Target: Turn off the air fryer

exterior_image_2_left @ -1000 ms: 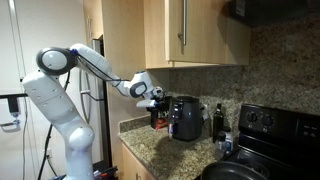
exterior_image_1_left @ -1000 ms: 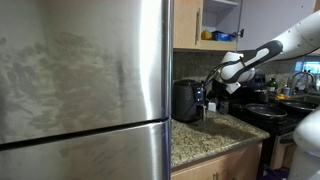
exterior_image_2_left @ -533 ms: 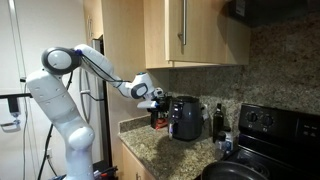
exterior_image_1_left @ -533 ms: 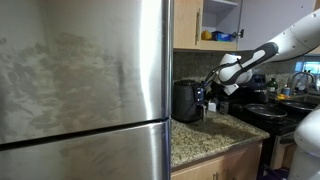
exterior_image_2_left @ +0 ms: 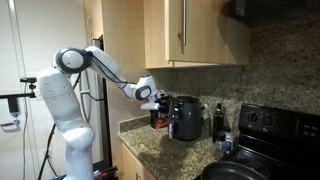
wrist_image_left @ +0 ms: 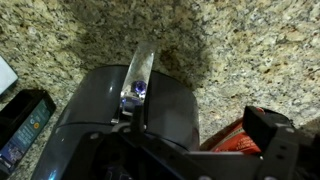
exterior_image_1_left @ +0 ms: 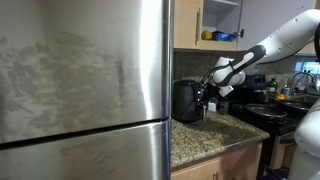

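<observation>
The air fryer [exterior_image_1_left: 186,100] is a dark rounded box on the granite counter, seen in both exterior views [exterior_image_2_left: 185,117]. In the wrist view its glossy top [wrist_image_left: 165,105] fills the middle, with a front handle [wrist_image_left: 140,68] and a small blue-lit spot by the handle's base. My gripper [exterior_image_1_left: 207,95] hovers just in front of and above the fryer's front edge [exterior_image_2_left: 158,100]. In the wrist view the gripper [wrist_image_left: 198,135] looks open and empty, one finger showing at the right.
A stainless fridge [exterior_image_1_left: 85,90] fills the near side. A black stove with pots [exterior_image_2_left: 265,140] stands past the fryer, with a dark bottle [exterior_image_2_left: 218,120] between them. A red package [wrist_image_left: 235,150] and a black packet [wrist_image_left: 25,120] lie beside the fryer. Wooden cabinets [exterior_image_2_left: 180,30] hang above.
The arm's upper links have shifted toward the counter. The gripper has edged slightly down and closer to the air fryer's front. The fryer has not moved.
</observation>
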Motion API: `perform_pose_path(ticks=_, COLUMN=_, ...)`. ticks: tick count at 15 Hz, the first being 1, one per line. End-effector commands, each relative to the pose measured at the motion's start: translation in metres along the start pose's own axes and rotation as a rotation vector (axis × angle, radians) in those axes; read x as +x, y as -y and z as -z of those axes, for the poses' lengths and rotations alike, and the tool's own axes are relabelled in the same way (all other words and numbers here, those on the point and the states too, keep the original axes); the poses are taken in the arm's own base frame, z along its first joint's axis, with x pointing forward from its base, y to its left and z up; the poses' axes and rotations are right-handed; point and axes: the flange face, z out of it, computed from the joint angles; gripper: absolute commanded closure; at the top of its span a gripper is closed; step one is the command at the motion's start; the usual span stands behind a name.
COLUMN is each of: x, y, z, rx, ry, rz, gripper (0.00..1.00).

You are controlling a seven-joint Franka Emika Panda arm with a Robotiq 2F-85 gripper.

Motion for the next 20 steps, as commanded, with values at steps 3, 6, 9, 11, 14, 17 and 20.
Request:
perform_pose_path(ticks=3, x=0.013, y=0.004, z=-0.015, rx=-0.004, ry=-0.039, rz=0.019, gripper=0.0)
perform_pose_path(ticks=6, x=0.01, y=0.006, z=-0.01, rx=-0.017, ry=-0.052, rz=0.009, gripper=0.0)
perform_pose_path(ticks=9, x=0.01, y=0.008, z=-0.013, rx=-0.015, ry=-0.054, rz=0.009, gripper=0.0)
perform_pose_path(ticks=11, x=0.011, y=0.007, z=-0.011, rx=-0.017, ry=-0.057, rz=0.009, gripper=0.0)
perform_pose_path(ticks=14, x=0.017, y=0.004, z=-0.022, rx=-0.027, ry=-0.106, rz=-0.022, gripper=0.0)
perform_pose_path(ticks=17, x=0.014, y=0.013, z=-0.026, rx=-0.057, ry=-0.174, rz=-0.053, gripper=0.0)
perform_pose_path(ticks=20, x=0.017, y=0.011, z=-0.02, rx=-0.043, ry=-0.149, rz=-0.038, gripper=0.0)
